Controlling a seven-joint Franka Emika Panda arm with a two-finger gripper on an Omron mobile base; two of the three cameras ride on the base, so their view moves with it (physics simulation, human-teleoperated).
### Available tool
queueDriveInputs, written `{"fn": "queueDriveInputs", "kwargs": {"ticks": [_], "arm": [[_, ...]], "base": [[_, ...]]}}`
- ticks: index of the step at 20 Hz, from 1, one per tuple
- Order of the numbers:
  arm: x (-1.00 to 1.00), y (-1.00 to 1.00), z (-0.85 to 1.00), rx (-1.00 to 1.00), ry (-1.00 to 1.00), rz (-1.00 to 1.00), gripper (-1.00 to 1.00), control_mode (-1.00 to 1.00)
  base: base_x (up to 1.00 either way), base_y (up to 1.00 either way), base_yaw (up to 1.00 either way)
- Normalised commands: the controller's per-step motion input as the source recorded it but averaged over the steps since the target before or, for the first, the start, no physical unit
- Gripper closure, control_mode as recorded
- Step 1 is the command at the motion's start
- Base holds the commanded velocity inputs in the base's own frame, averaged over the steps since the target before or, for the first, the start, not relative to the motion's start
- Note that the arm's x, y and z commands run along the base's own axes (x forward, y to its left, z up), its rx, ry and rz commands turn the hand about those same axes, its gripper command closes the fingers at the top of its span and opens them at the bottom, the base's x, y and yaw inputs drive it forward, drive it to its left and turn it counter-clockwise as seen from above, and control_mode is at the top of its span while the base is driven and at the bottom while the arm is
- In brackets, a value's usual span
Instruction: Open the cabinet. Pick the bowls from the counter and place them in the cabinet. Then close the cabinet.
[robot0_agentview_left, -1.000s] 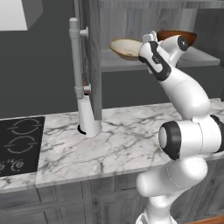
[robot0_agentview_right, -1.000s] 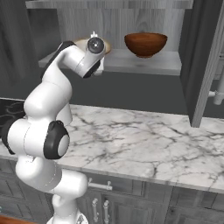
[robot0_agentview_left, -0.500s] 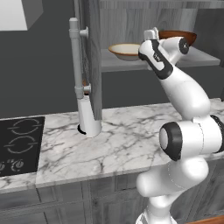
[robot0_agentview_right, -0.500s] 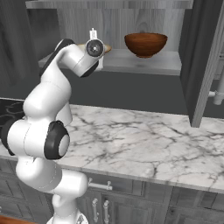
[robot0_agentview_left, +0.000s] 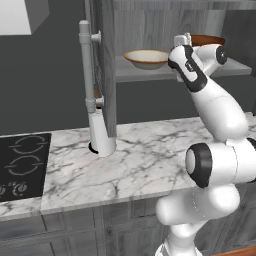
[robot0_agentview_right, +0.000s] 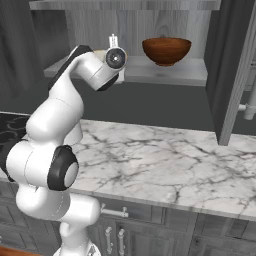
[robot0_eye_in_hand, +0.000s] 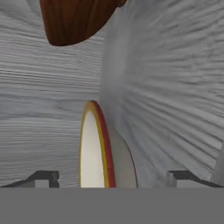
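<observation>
Jaws wide apart, either side of the cream bowl (robot0_eye_in_hand: 101, 148) on the cabinet shelf (robot0_agentview_left: 150, 74), not gripping it.

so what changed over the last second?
The hand opened and let go of the cream bowl, which went from tilted in the air to sitting flat on the cabinet shelf, its rim between the open fingers. The brown bowl, cabinet doors and counter stayed put.
</observation>
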Motion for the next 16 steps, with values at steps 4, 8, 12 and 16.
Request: {"fn": "queueDriveInputs", "kwargs": {"ticks": [4, 8, 12, 16], "arm": [[-0.58, -0.37, 0.45, 0.0, 0.1, 0.0, -1.0, -1.0], [-0.73, -0.32, 0.25, 0.0, 0.04, 0.0, -1.0, -1.0], [-0.7, -0.26, 0.09, 0.0, 0.0, 0.0, -1.0, -1.0], [-0.63, -0.15, 0.0, 0.0, 0.0, 0.0, -1.0, -1.0]], "base": [[0.0, 0.0, 0.0], [0.0, 0.0, 0.0], [0.0, 0.0, 0.0], [0.0, 0.0, 0.0]]}}
